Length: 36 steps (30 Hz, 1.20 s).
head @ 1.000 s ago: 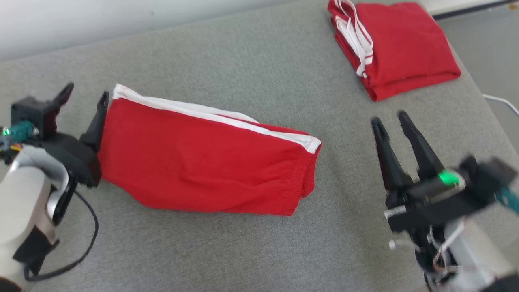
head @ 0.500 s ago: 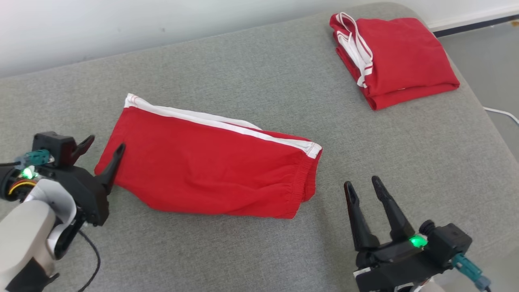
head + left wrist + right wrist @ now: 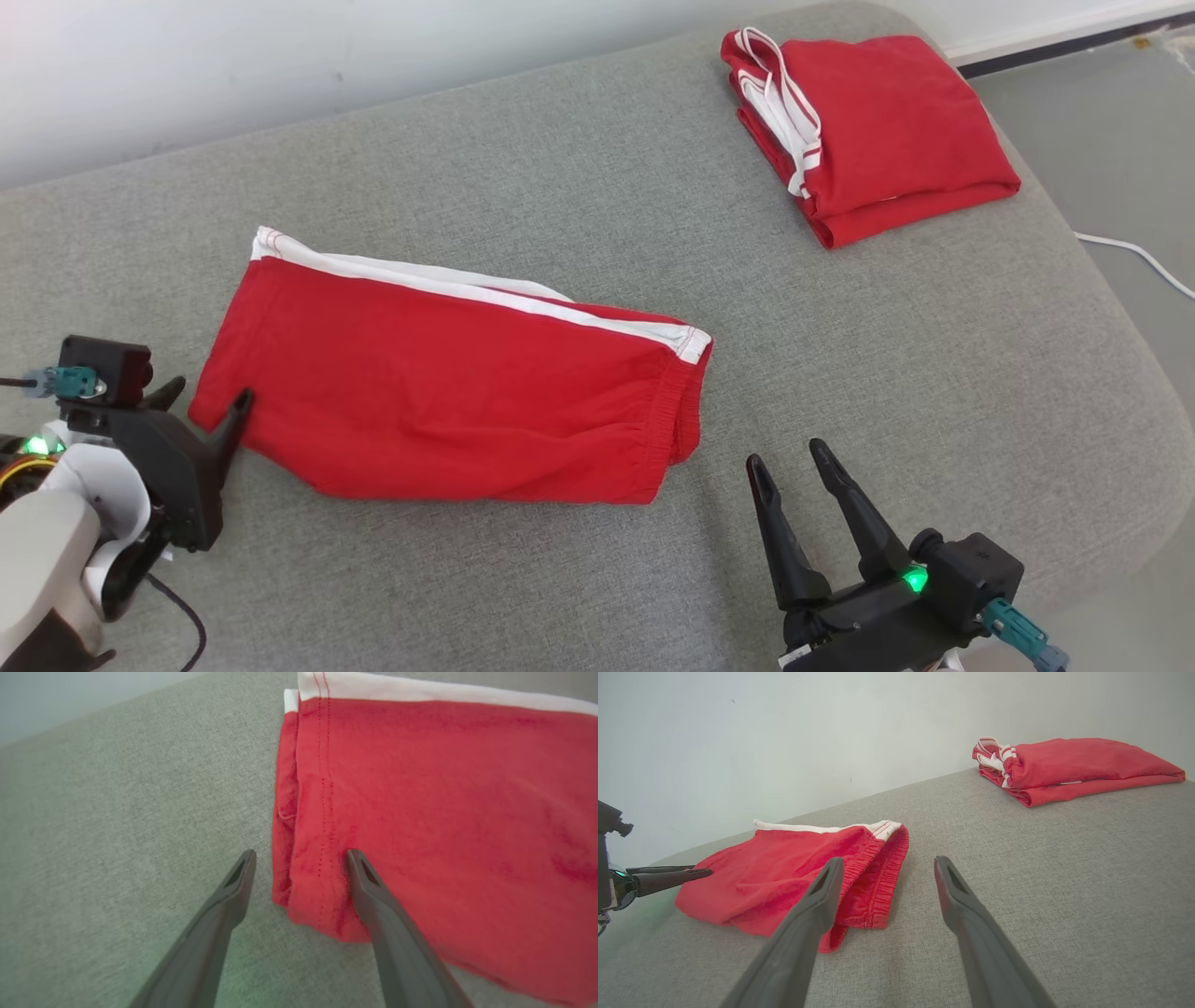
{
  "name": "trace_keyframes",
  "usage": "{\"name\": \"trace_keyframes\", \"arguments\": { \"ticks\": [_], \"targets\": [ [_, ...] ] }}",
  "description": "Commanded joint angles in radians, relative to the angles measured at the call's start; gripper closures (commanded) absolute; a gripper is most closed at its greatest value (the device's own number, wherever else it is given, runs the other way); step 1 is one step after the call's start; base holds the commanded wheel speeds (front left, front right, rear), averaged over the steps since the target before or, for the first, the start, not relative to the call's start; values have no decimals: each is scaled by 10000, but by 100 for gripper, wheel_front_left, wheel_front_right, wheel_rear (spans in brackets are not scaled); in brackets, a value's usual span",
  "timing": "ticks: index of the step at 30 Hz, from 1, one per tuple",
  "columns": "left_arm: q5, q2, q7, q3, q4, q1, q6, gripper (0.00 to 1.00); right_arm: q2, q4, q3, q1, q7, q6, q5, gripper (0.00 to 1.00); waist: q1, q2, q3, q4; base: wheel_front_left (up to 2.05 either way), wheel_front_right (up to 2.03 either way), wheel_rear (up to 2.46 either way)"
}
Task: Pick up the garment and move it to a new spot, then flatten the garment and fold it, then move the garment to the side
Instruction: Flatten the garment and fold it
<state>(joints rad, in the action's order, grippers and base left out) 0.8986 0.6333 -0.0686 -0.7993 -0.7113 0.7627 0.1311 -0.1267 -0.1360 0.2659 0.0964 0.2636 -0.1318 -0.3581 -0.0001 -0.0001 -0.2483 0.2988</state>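
Red, white-striped garment (image 3: 448,401) lies folded on the grey cushion (image 3: 560,187); long axis left to right, waistband toward my right; my left gripper (image 3: 211,392) and right gripper (image 3: 787,455) stand spread, empty.

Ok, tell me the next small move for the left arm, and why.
Probably lower the left gripper and close it on the near hem corner of the red shorts: its jaws stand open astride that edge, holding nothing, and the shorts lie flat, folded only once.
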Motion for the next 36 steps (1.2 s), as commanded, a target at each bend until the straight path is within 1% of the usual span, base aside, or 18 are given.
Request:
{"name": "trace_keyframes", "arguments": {
  "ticks": [1,3,4,5,6,10,14,19,22,27,30,33,34,36],
  "targets": [
    [52,-74,-55,-14,-106,-90,-42,0,50,-12,30,-83,10,29,98,0,1,1,-20,28,0,0,0],
    [159,-185,-143,-47,-164,-79,-36,0,64,-38,81,-70,9,29,123,0,1,1,-40,45,0,0,0],
    [313,-264,-141,29,-175,-70,-34,41,69,-46,83,-68,9,29,140,0,1,1,-46,40,0,0,0],
    [396,-308,-168,55,-175,-51,-33,63,71,-48,70,-74,9,29,149,0,1,1,-49,25,0,0,0],
    [479,-341,-181,57,-146,-19,-31,100,72,-58,45,-79,9,29,167,0,1,1,-52,-3,0,0,0],
    [628,-486,-244,-53,14,65,-25,100,-8,-132,59,-43,10,29,239,0,1,1,29,-187,0,0,0],
    [641,-529,203,-14,274,60,-23,100,-70,-162,-59,19,10,29,296,0,1,1,199,-460,0,0,0],
    [643,-555,783,48,767,-474,-114,100,-106,-183,-363,-57,10,29,332,0,1,1,411,-927,0,0,0],
    [660,-562,1162,111,1262,-937,-459,100,-91,-199,-595,-144,9,29,360,0,1,1,488,-1228,0,0,0],
    [855,-556,1816,273,2227,-2104,-1267,100,-4,-253,-927,-326,9,29,463,0,1,1,608,-1645,0,0,0],
    [985,-602,2077,283,2768,-2834,-1678,100,38,-355,-1065,-454,9,29,555,0,1,1,683,-1837,0,0,0],
    [1230,-760,2217,226,3283,-3655,-2020,100,131,-520,-1280,-635,9,29,610,0,1,1,822,-2029,0,0,0],
    [1264,-798,2286,223,3345,-3779,-2056,100,153,-552,-1325,-657,10,29,623,0,1,1,863,-2068,0,0,0],
    [1048,-780,2445,167,3392,-3942,-2215,100,164,-611,-1324,-727,9,29,667,0,1,1,942,-2126,0,0,0]
  ]
}}
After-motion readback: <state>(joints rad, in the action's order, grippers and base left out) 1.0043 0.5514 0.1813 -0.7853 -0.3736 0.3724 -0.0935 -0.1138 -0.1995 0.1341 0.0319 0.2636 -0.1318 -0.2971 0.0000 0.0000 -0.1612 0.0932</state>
